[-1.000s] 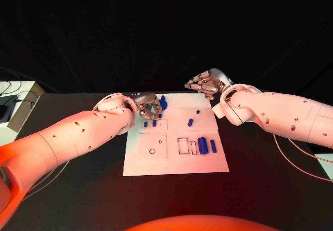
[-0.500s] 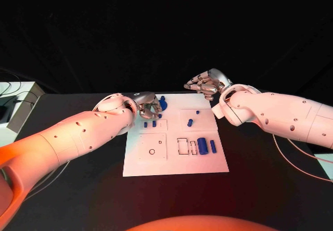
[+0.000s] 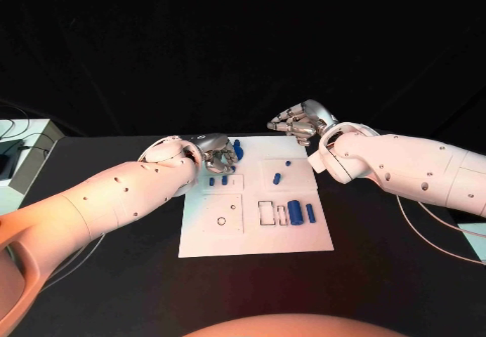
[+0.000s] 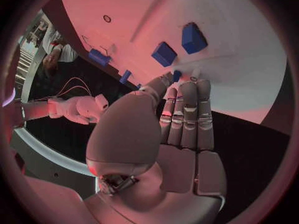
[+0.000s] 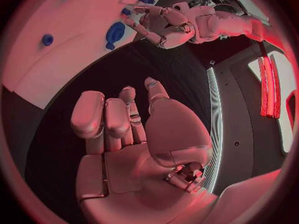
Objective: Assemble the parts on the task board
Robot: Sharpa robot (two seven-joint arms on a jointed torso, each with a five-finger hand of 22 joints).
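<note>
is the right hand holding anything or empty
Empty. The right hand hangs off the task board, fingers loosely curled with nothing between them.

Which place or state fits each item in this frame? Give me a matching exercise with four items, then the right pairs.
Items:
1. left hand
2. right hand
3. task board
4. large blue cylinder

Places or states:
A. lies flat in the middle of the black table
B. lies on the board's right side, beside the outlined rectangular slots
C. over the board's far left corner, next to a tall blue part
D. raised past the board's far right corner, holding nothing

Pairs: 1-C, 2-D, 3-A, 4-B
</note>
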